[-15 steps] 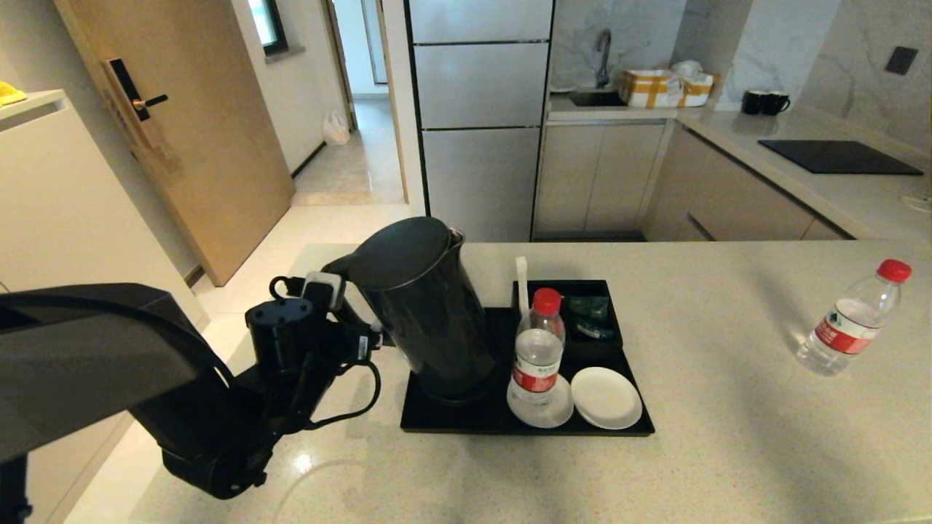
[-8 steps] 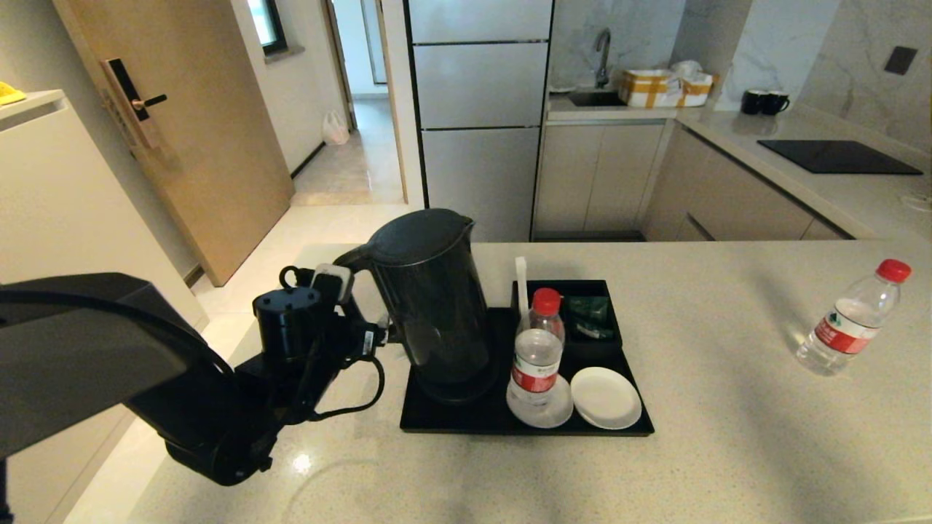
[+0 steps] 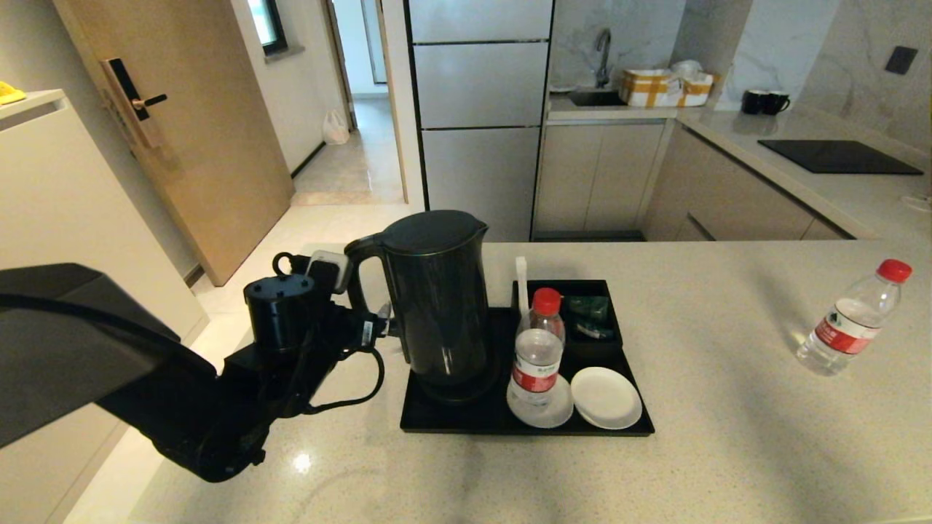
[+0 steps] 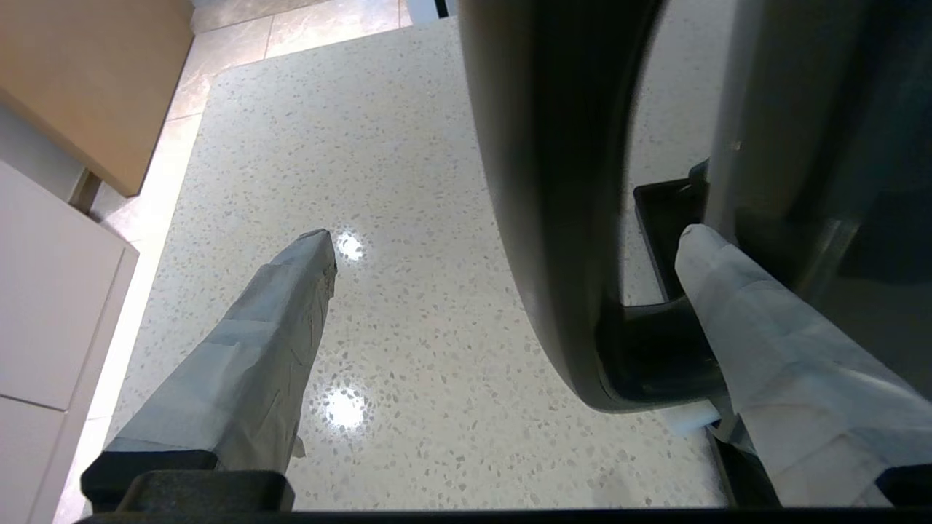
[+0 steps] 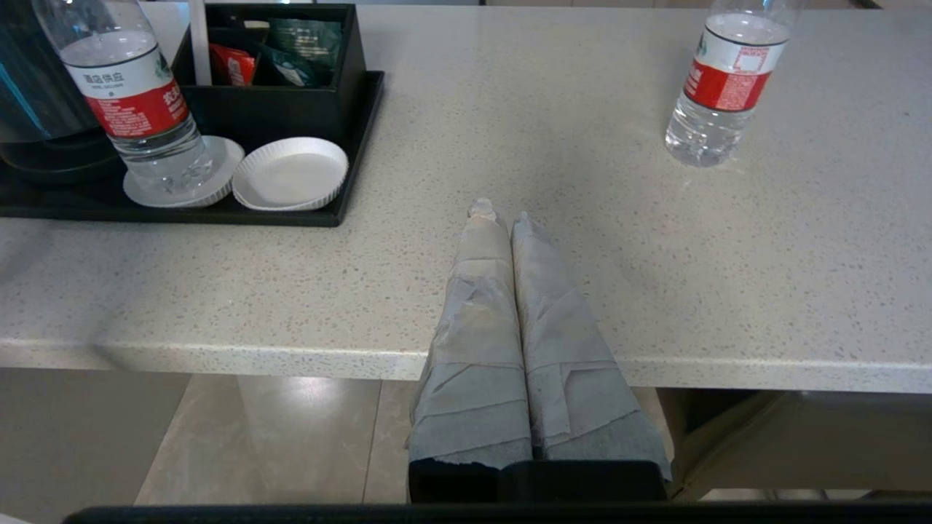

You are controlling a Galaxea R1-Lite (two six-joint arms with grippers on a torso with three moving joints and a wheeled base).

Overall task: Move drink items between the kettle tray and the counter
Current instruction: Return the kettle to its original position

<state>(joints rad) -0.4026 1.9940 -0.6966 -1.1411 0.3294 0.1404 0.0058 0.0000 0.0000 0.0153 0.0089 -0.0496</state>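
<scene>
The tall black kettle (image 3: 440,306) stands upright on the round base of the black kettle tray (image 3: 466,423), its loop handle (image 4: 553,218) facing left. My left gripper (image 3: 375,327) is open beside it. Its taped fingers (image 4: 247,356) straddle the handle without clamping it, one outside over the counter (image 4: 408,306), the other against the kettle body. One red-capped water bottle (image 3: 537,356) stands on a saucer in the tray. Another bottle (image 3: 848,320) stands on the counter (image 3: 728,437) at the far right. My right gripper (image 5: 504,216) is shut and parked before the counter's front edge.
A second white saucer (image 3: 606,397) lies in the tray's front right corner. Sachets (image 3: 591,314) fill the compartment at the tray's back. The counter's left edge drops to the floor just behind my left arm. A fridge and kitchen cabinets stand beyond.
The kettle was tilted to the left and has swung upright onto its base. My left arm has drawn slightly up and back, its fingers still wide around the handle.
</scene>
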